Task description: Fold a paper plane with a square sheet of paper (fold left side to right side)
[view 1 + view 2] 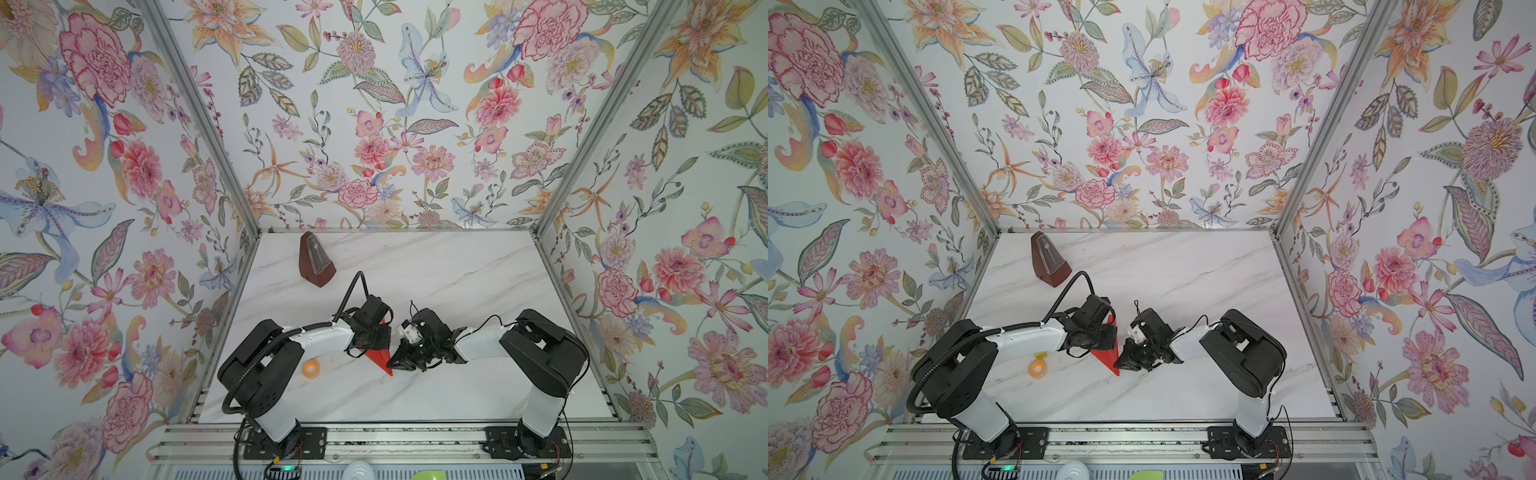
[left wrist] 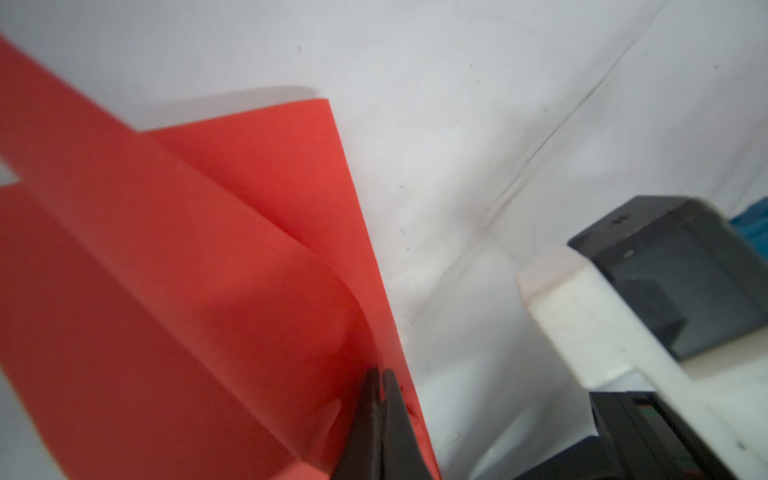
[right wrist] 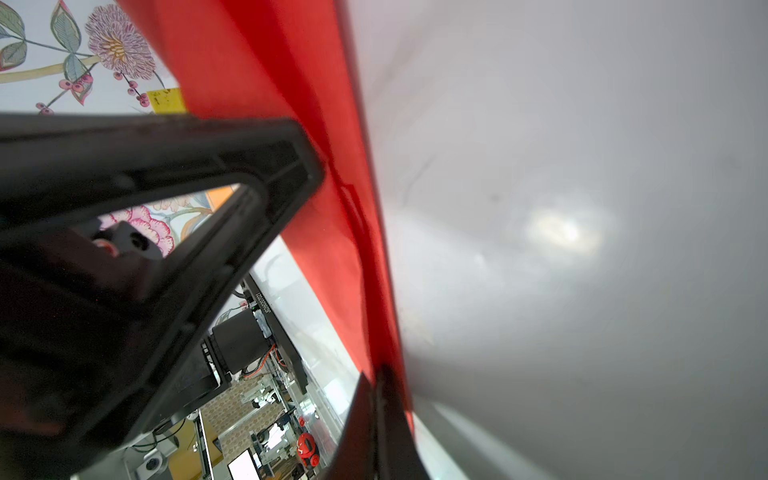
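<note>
- Top views, both much alike: the sheet of paper [image 1: 380, 362] lies at the middle of the marble table [image 1: 457, 270]. It is folded down to a narrow red point that aims at the near edge.
- The left gripper [image 1: 372, 343] and right gripper [image 1: 400, 362] crowd together over the sheet, almost touching. From above I cannot tell how their fingers stand.
- A brown metronome [image 1: 316, 262] stands upright at the far left of the table, well apart. An orange tape roll [image 1: 311, 368] lies flat beside the left arm.
- The other eye shows the same layout, with the sheet [image 1: 1108, 360] between the left gripper [image 1: 1096, 338] and the right gripper [image 1: 1128, 362]. Metronome [image 1: 1050, 259] and tape roll [image 1: 1037, 369] sit as noted.
- Left wrist: the sheet [image 2: 187, 270] fills half the frame, its upper layer curling up off the lower one.
- The left gripper [image 2: 380, 386] has its black fingers pressed together, pinching that curled layer near the sheet's edge.
- The right arm [image 2: 582, 324] sits just beside, over bare table.
- Right wrist (blurry, very close): the sheet [image 3: 291, 104] runs through the frame as a raised red band.
- The right gripper [image 3: 374, 399] is closed on the sheet's edge.
- A black triangular frame [image 3: 166, 178] touches the paper's other face.
- A small yellow block [image 3: 166, 99] shows behind.
</note>
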Motion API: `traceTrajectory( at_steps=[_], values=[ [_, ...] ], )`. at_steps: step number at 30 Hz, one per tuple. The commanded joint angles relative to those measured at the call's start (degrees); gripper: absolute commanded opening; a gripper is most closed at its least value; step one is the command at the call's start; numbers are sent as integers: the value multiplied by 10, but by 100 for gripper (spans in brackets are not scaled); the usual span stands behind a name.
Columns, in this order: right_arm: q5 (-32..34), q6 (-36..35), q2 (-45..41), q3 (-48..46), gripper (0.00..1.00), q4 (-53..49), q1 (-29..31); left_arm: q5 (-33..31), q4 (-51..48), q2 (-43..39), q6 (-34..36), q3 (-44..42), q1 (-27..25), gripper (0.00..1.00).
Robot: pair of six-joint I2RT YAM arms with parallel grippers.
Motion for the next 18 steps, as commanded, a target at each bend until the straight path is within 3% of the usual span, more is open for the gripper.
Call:
traceTrajectory(
  at_steps=[1, 7, 13, 18],
  values=[
    [12, -28, 14, -8, 6, -88, -5, -28, -19, -2, -6, -6, 6, 0],
    [11, -27, 23, -9, 10, -83, -5, -13, -7, 14, -6, -8, 6, 0],
    [26, -42, 13, 1, 3, -120, -6, -16, -4, 27, -4, -11, 7, 0],
    [48, -60, -18, 23, 14, -169, -8, -11, 2, 38, -3, -16, 8, 0]
  ],
)
